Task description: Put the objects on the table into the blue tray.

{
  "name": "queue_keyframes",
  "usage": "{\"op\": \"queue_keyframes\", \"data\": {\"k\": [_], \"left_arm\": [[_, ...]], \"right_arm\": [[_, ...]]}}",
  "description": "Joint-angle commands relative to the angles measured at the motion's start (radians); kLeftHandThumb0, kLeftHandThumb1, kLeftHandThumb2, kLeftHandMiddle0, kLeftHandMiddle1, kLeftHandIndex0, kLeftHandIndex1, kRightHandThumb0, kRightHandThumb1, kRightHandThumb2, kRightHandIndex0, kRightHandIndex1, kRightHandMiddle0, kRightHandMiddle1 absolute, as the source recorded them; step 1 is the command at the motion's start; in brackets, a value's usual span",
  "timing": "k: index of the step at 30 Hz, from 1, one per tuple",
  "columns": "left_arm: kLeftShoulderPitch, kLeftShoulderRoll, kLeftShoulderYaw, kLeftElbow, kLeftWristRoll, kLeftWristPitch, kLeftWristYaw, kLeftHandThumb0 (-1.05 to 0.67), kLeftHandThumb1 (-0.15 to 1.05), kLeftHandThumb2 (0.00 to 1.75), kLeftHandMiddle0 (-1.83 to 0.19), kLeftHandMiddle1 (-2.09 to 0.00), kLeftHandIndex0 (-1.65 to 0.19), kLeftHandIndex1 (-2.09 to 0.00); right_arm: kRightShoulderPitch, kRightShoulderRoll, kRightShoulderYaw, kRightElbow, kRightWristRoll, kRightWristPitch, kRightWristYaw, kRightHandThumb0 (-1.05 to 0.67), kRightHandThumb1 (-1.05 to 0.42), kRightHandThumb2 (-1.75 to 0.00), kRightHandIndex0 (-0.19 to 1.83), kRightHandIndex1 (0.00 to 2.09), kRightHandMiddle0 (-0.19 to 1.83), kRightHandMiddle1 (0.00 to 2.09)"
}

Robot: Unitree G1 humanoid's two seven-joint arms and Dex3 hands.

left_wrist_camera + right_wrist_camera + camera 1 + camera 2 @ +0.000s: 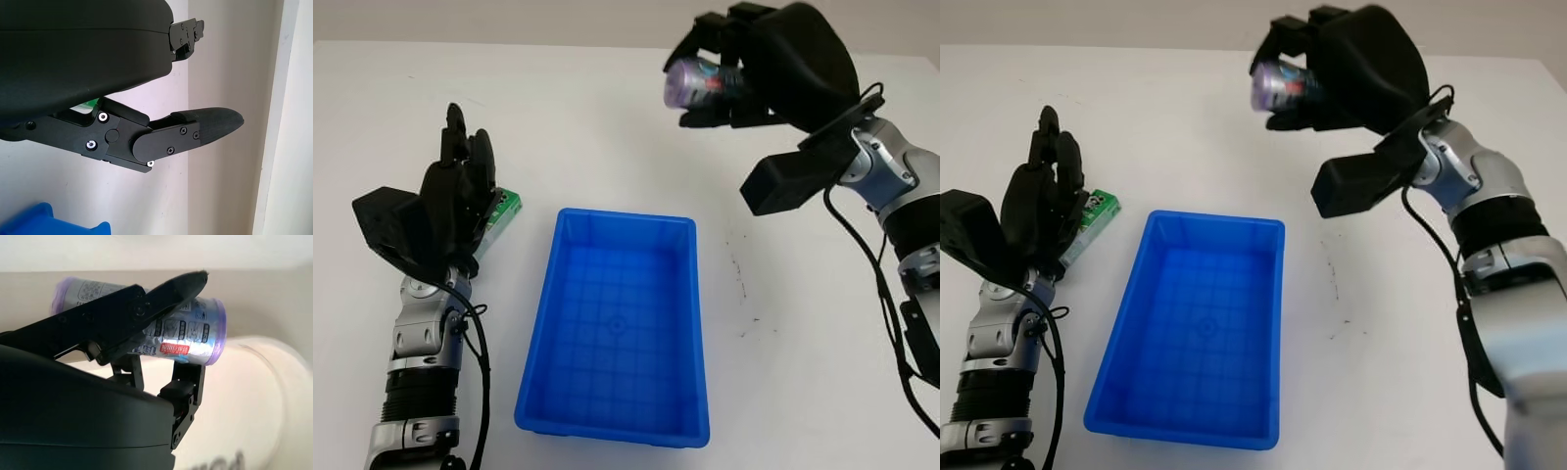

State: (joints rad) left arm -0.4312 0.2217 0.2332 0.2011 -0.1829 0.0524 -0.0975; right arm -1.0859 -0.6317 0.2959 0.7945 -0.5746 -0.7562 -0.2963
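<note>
the right hand point(744, 73) has its fingers point(146, 308) wrapped around a small roll of bags, lifted beyond the blue tray point(617, 333). it looks light, rigid and slick, best gripped mid-body. the left hand point(455, 196) hovers open just above a green packet point(504, 211) on the bench point(607, 127).

Tray point(617, 323) at the middle of the surface point(783, 372), near its front. Small carton point(502, 213) lying just left of the tray's far left corner, under the left hand point(460, 191), open. Right hand point(744, 73) raised beyond and right of the tray's far right corner, closed around a roll point(697, 83) lying sideways.
</note>
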Motion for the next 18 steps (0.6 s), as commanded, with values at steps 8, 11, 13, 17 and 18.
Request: {"op": "queue_keyframes", "data": {"k": [8, 11, 13, 17, 18], "left_arm": [[0.011, -0.011, -0.005, -0.020, -0.002, 0.007, 0.005, -0.76, 1.05, 0.62, 0.19, -0.04, 0.19, -0.02], [0.013, -0.013, -0.007, -0.021, 0.003, 0.009, 0.007, -0.77, 1.05, 0.62, 0.19, -0.04, 0.19, -0.02], [0.017, -0.014, -0.008, -0.025, 0.003, 0.012, 0.008, -0.77, 1.05, 0.62, 0.19, -0.05, 0.19, -0.02], [0.022, -0.014, -0.006, -0.025, 0.003, 0.010, 0.007, -0.76, 1.05, 0.62, 0.19, -0.05, 0.19, -0.03], [0.022, -0.014, -0.005, -0.025, 0.001, 0.011, 0.008, -0.76, 1.05, 0.62, 0.19, -0.05, 0.19, -0.03]], "right_arm": [[0.292, 0.060, -0.067, -0.622, 0.517, 0.235, 0.533, -0.34, -1.05, -0.21, 1.29, 2.09, 1.07, 2.09], [0.344, 0.041, -0.067, -0.775, 0.627, 0.397, 0.712, -0.37, -1.05, -0.19, 1.29, 2.09, 0.93, 2.09], [0.375, 0.031, -0.065, -0.850, 0.688, 0.514, 0.819, -0.38, -1.05, -0.19, 1.27, 2.09, 0.87, 2.09], [0.404, 0.022, -0.054, -0.897, 0.690, 0.598, 0.957, -0.39, -1.05, -0.13, 1.19, 2.09, 0.86, 2.09], [0.400, 0.009, -0.046, -0.897, 0.669, 0.602, 0.994, -0.41, -1.05, -0.11, 1.14, 2.09, 0.83, 2.09]]}}
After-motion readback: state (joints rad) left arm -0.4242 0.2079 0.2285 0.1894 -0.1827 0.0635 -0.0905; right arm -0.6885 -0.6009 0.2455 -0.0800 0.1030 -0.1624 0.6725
